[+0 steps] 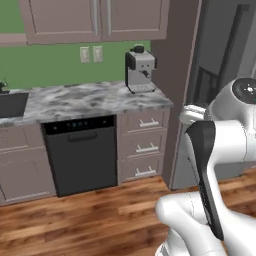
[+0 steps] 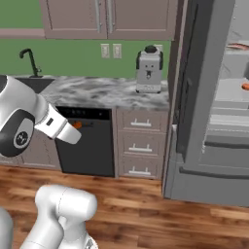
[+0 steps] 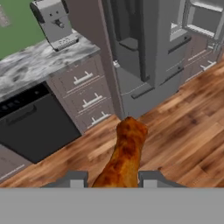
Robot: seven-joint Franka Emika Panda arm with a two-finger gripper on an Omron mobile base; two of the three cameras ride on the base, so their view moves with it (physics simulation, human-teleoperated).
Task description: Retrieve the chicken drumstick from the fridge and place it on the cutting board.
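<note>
In the hand view my gripper [image 3: 113,179] is shut on the chicken drumstick [image 3: 127,151], a golden orange-brown piece that sticks out past the fingertips [image 3: 77,180] above the wooden floor. A small orange bit of the drumstick [image 2: 77,125] peeks out at the end of the arm, in front of the dishwasher. The tall grey fridge [image 2: 194,92] stands at the right with its door open, its pale shelves [image 2: 228,114] visible; it is also seen as the fridge [image 3: 144,52] and fridge [image 1: 220,55]. The cutting board is out of view.
A silver coffee machine [image 1: 140,70] stands on the marble counter [image 1: 90,100] beside the fridge. Below are a black dishwasher [image 1: 82,152] and drawers [image 1: 145,145]. A sink [image 1: 12,104] lies at the far left. A red-orange thing [image 2: 245,86] rests on a fridge shelf.
</note>
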